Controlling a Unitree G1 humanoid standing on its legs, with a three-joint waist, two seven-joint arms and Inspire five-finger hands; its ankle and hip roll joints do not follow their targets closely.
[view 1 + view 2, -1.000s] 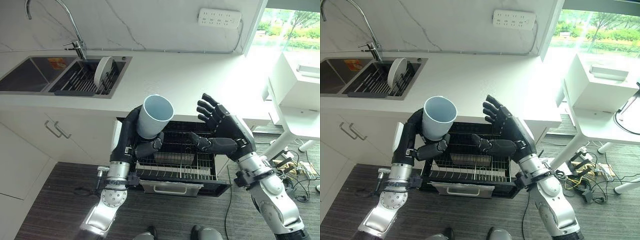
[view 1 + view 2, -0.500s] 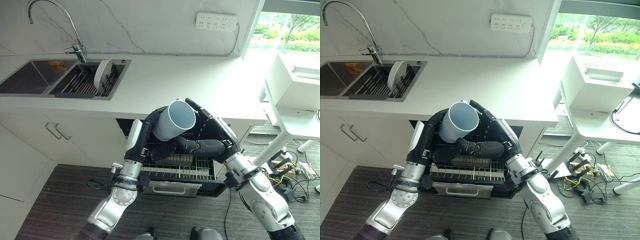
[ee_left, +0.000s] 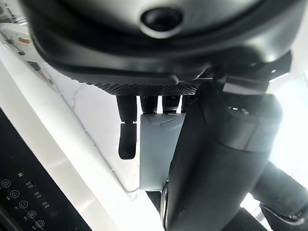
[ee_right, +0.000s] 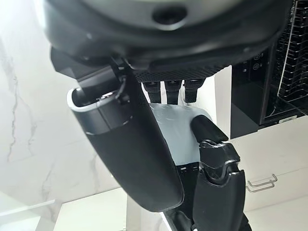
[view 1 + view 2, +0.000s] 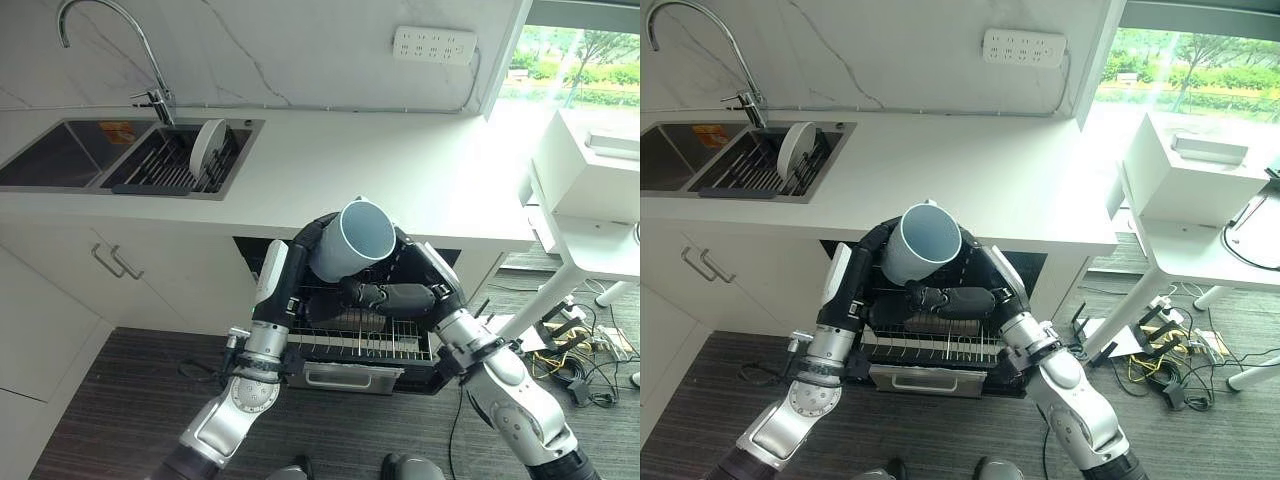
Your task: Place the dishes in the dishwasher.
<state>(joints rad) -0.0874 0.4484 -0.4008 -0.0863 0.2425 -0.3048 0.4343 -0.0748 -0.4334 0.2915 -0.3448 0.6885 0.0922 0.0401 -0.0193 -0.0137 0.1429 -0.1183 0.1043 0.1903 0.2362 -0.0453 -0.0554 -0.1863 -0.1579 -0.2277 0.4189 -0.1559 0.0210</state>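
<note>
A pale blue cup point(image 5: 355, 240) hangs above the pulled-out dishwasher rack point(image 5: 360, 338), its mouth tilted up and to the right. My left hand point(image 5: 316, 236) is behind its left side, fingers and thumb curled round it; the left wrist view has the cup point(image 3: 161, 149) between the fingers point(image 3: 127, 139) and the thumb. My right hand point(image 5: 415, 280) is at its right, still open, thumb lying under the cup's base. In the right wrist view the cup point(image 4: 179, 130) sits inside that hand's open fingers. The cup point(image 5: 925, 243) is held by my left hand only.
The wire rack juts out under the white counter point(image 5: 330, 160), its front handle point(image 5: 340, 378) towards me. A sink point(image 5: 60, 150) at the far left holds a drying rack with a white plate point(image 5: 205, 145). A white table point(image 5: 600, 230) stands to the right.
My left hand carried the cup to the right and tipped it. My right hand, open and apart a second ago, has come in beside the cup, still open.
</note>
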